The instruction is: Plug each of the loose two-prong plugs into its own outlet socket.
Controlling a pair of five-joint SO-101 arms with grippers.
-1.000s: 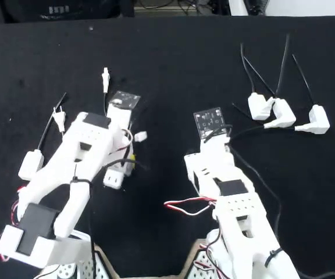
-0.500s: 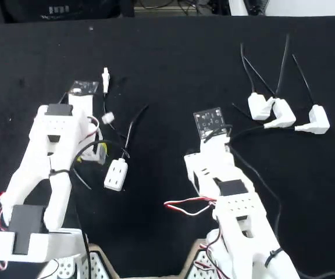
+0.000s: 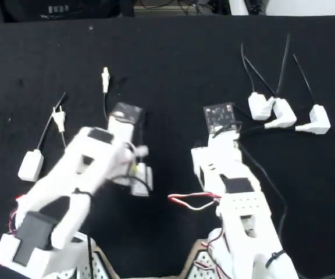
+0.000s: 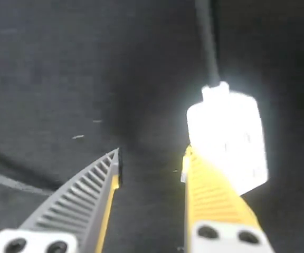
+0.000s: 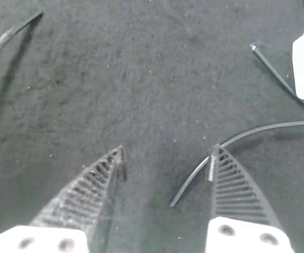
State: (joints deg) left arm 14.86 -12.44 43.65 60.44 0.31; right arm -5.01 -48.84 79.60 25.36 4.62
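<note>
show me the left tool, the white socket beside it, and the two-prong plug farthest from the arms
left tool (image 4: 151,156), left wrist view, midway between its two open fingertips
outlet socket (image 4: 226,134), left wrist view, middle of its white body
two-prong plug (image 3: 104,75), high view, on its white body

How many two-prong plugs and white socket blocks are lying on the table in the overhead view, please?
Two-prong plugs: 2
White socket blocks: 5
Total: 7
One small white piece is too unclear to count.
</note>
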